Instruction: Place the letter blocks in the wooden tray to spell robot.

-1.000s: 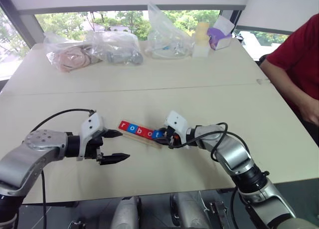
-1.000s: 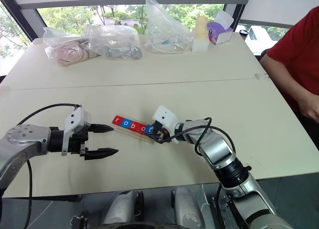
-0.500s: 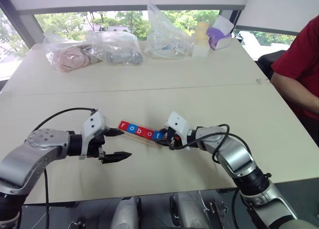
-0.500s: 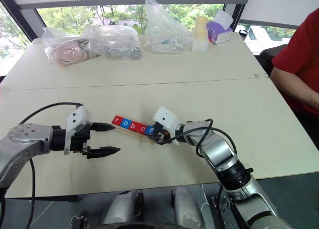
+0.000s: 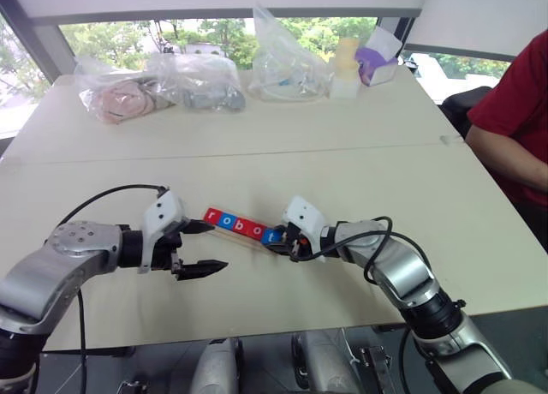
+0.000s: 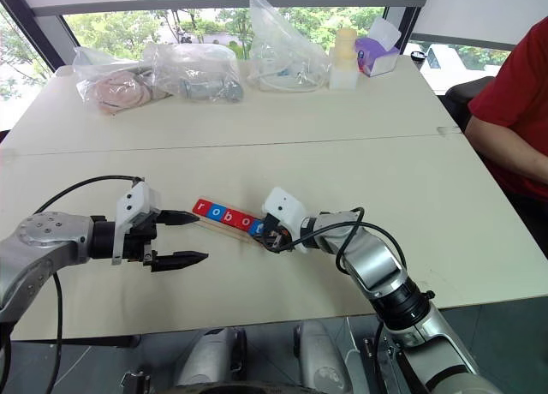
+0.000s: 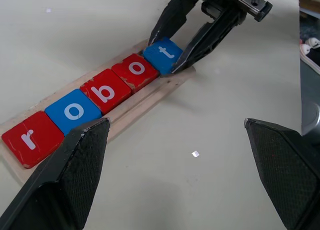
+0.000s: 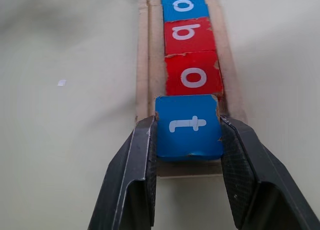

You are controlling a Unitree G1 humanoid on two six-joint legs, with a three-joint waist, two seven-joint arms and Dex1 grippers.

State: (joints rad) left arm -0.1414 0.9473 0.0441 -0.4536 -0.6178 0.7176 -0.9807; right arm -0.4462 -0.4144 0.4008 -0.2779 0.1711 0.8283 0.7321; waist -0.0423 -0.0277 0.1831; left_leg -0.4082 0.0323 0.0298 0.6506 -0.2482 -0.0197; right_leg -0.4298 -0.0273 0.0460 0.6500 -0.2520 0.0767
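The wooden tray (image 7: 142, 102) lies slantwise on the table in front of me. In it the letter blocks stand in a row: red r (image 7: 27, 139), blue o (image 7: 75, 110), red b (image 7: 106, 91), red o (image 7: 135, 69) and blue t (image 7: 164, 52). My right gripper (image 8: 189, 136) is shut on the blue t (image 8: 189, 125) at the tray's right end, one finger on each side. I cannot tell if the t lies flat. My left gripper (image 5: 205, 247) hovers open and empty just left of the red r end.
Clear plastic bags (image 5: 197, 81) with items, a pale bottle (image 5: 345, 68) and a purple-and-white box (image 5: 381, 60) line the table's far edge. A person in a red top (image 5: 514, 111) sits at the right side. Bare tabletop (image 5: 360, 171) surrounds the tray.
The person's forearm at the right edge has drawn back. Both grippers and the blocks have stayed where they were.
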